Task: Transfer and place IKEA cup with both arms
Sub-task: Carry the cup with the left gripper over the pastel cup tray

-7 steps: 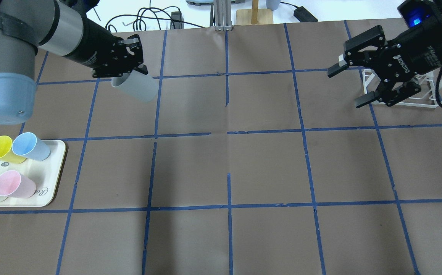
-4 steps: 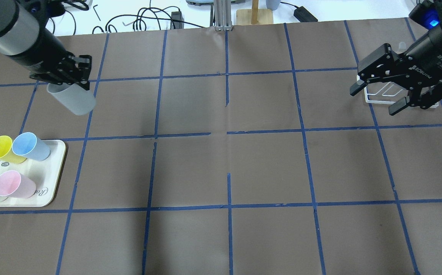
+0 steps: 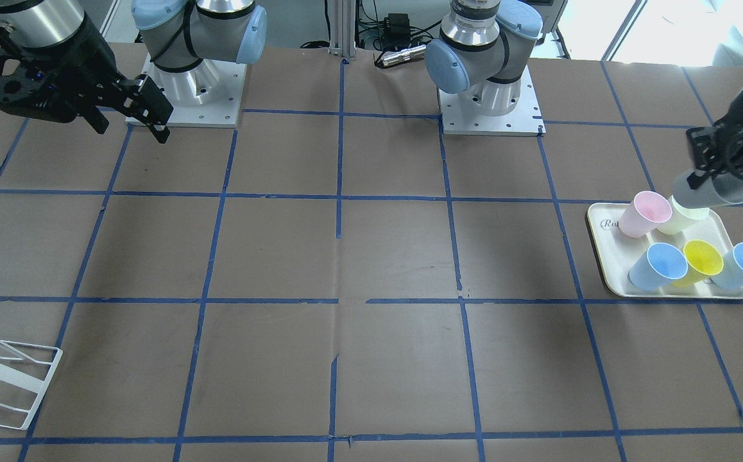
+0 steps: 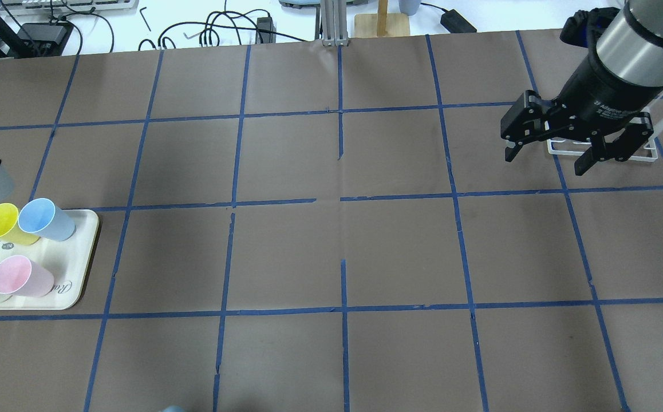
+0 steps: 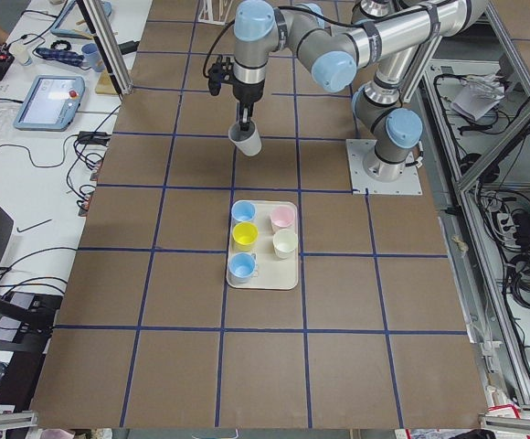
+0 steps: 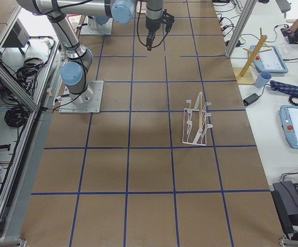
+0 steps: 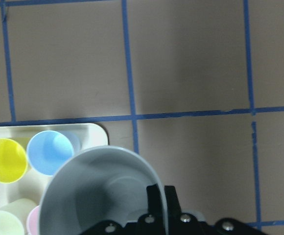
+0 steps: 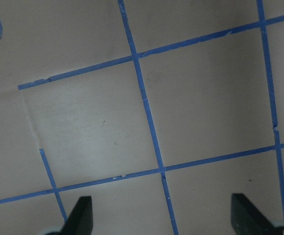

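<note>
Your left gripper (image 3: 708, 168) has swung out to the table's left edge since a second ago. It's clamped on the rim of the IKEA cup (image 3: 717, 190), which is tilted in the air by the tray (image 3: 604, 260) of coloured cups. Right gripper (image 4: 544, 161) hangs spread wide, holding nothing, near the white rack (image 6: 198, 121).

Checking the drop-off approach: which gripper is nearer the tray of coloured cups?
Left. The left gripper, jaws shut on the IKEA cup, hangs raised close by the tray; the right gripper, open and empty, is at the table's opposite end.
</note>
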Controlling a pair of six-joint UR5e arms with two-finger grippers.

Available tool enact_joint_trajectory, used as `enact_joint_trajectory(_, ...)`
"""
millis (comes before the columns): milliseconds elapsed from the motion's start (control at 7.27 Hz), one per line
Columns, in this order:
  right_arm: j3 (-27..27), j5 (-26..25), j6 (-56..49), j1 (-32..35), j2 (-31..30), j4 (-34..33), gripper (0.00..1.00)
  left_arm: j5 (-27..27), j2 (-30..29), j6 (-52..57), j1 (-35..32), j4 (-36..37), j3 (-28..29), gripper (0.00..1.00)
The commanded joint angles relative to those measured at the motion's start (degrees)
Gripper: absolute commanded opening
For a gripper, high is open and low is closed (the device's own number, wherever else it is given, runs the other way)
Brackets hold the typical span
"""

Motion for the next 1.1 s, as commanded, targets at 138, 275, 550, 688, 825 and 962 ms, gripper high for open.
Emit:
enact_joint_trajectory(138, 6.57, -3.0, 0.4, 4.78, -1.05, -9.15, 1.0, -2.6, -4.46, 21.97, 16.18, 1.87, -0.34, 0.02)
enact_joint_trajectory(275, 6.84, -2.82, 0.05, 6.02, -2.37, -9.33, 1.0, -5.92, -7.61, 24.63, 18.83, 3.62, -0.52, 0.02)
enact_joint_trajectory(550, 6.06, -2.99, -3.62, 5.59, -3.78, -8.63, 1.0, -6.4, -12.9, 28.68, 21.22, 9.24, -0.69, 0.02)
enact_joint_trajectory(688, 6.14, -3.08, -3.64, 5.33, -5.44, -8.37, 1.0, -6.48, -15.01, 30.36, 23.23, 11.0, -0.52, 0.02)
enact_joint_trajectory(825, 6.14, -3.09, -3.64, 5.24, -5.54, -6.45, 1.0, -6.48, -16.59, 30.46, 24.2, 11.54, -0.78, 0.02)
enact_joint_trajectory(962, 6.14, -2.74, -3.64, 5.32, -5.54, -6.44, 1.0, -6.48, -17.57, 30.11, 24.3, 11.64, -0.78, 0.02)
